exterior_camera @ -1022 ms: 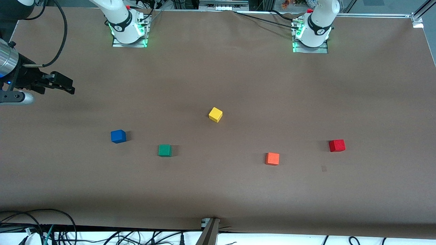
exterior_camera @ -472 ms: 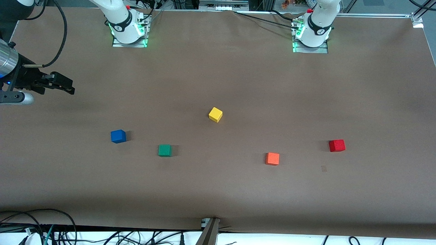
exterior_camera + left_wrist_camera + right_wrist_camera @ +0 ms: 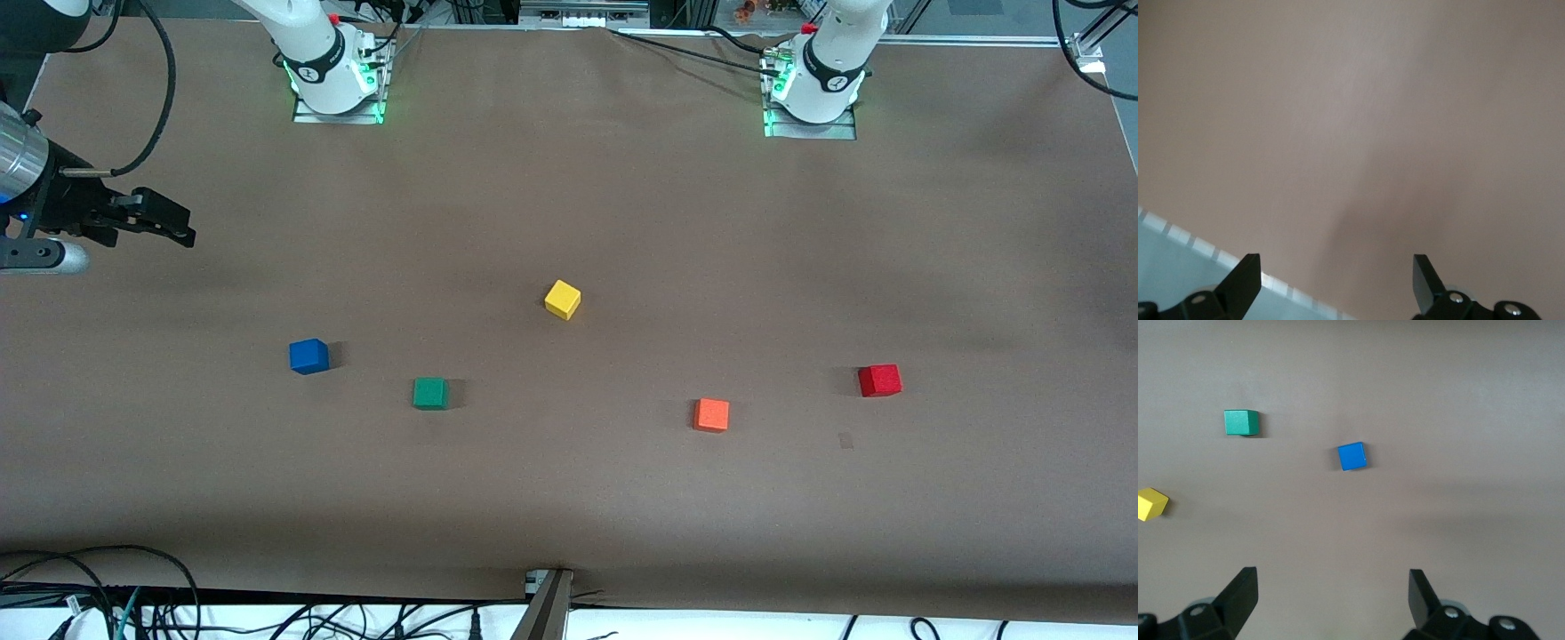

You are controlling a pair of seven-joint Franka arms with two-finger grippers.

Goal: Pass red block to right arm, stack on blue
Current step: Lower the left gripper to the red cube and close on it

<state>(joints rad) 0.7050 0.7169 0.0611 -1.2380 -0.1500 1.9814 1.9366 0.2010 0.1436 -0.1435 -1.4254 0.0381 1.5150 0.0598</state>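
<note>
Right now the red block [image 3: 879, 380] sits on the brown table [image 3: 622, 222] toward the left arm's end, untouched, with an orange cube [image 3: 711, 415] near it, slightly closer to the front camera and more toward the table's middle. The blue cube [image 3: 308, 356] lies well apart from it toward the right arm's end, with a green cube [image 3: 430, 393] near it, a little closer to the camera. A yellow cube [image 3: 562, 300] rests about mid-table, farther from the camera than the other four.

The right end effector [image 3: 169, 222] hangs in the air over the table's edge at the right arm's end; its fingers [image 3: 1238, 597] stand wide apart and hold nothing. Its wrist view looks down on the blue, green and yellow cubes.

The left end effector [image 3: 1335, 283] does not show in the front view; only that arm's base [image 3: 813, 89] does. In its own wrist view the fingers [image 3: 1245, 280] are spread wide with nothing between them, over bare table close to a pale edge strip [image 3: 1178, 237].
</note>
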